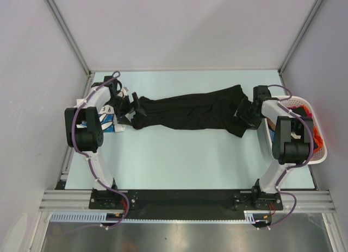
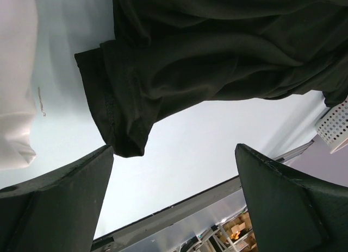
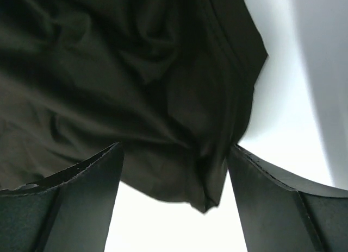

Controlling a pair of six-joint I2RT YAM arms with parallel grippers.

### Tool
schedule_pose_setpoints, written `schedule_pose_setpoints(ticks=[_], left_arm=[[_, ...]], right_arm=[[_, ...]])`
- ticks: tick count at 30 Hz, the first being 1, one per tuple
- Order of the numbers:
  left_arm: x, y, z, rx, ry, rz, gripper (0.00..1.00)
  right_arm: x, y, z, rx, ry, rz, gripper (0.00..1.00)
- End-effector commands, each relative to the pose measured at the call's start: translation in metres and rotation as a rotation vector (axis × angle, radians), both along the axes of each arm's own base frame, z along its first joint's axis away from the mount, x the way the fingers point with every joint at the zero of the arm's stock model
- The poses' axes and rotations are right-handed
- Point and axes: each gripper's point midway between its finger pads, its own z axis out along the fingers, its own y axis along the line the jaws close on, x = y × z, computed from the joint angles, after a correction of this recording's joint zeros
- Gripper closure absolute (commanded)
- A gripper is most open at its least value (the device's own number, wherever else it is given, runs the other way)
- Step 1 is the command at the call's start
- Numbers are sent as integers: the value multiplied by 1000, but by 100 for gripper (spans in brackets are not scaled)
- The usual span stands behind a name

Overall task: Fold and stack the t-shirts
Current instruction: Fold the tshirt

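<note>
The large black t-shirt (image 1: pixel 190 112) lies bunched in a long strip across the table, left to right. My left gripper (image 1: pixel 132 108) is at its left end and open. In the left wrist view (image 2: pixel 173 149) a hemmed corner of the black shirt (image 2: pixel 128 138) sits just beside the left finger (image 2: pixel 65 197), with nothing between the jaws. My right gripper (image 1: pixel 246 116) is at the shirt's right end, open. In the right wrist view (image 3: pixel 175 147) a fold of black cloth (image 3: pixel 201 176) lies between the spread fingers. A white printed t-shirt (image 1: pixel 110 121) lies under my left arm.
A white slotted basket (image 1: pixel 321 154) stands at the table's right edge with orange and dark cloth (image 1: pixel 317 133) inside; its wall shows in the left wrist view (image 2: pixel 337 124). White cloth (image 2: pixel 13 78) lies left of the left gripper. Grey walls enclose the table.
</note>
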Motion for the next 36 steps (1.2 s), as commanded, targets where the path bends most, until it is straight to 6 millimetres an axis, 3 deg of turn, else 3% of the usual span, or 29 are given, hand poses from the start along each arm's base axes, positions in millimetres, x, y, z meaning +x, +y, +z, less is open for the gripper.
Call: schedule_pose_setpoints(ticks=[1, 8, 14, 18, 22, 28, 36], left_arm=[[-1, -4, 10, -14, -46, -31, 0], [-2, -3, 13, -7, -51, -20, 0], [-1, -3, 16, -3, -56, -15, 1], [0, -2, 17, -2, -58, -10, 0], [1, -3, 16, -3, -59, -10, 0], [2, -3, 15, -6, -60, -15, 0], [0, -2, 15, -1, -57, -25, 0]], right_arm=[[33, 7, 2, 17, -66, 5, 19], [53, 13, -4, 21, -61, 52, 24], [37, 2, -4, -34, 23, 29, 20], [7, -28, -2, -188, 183, -40, 15], [-4, -37, 14, -225, 167, -64, 14], [12, -24, 48, -152, -26, -38, 14], [31, -2, 48, -66, -122, 20, 16]])
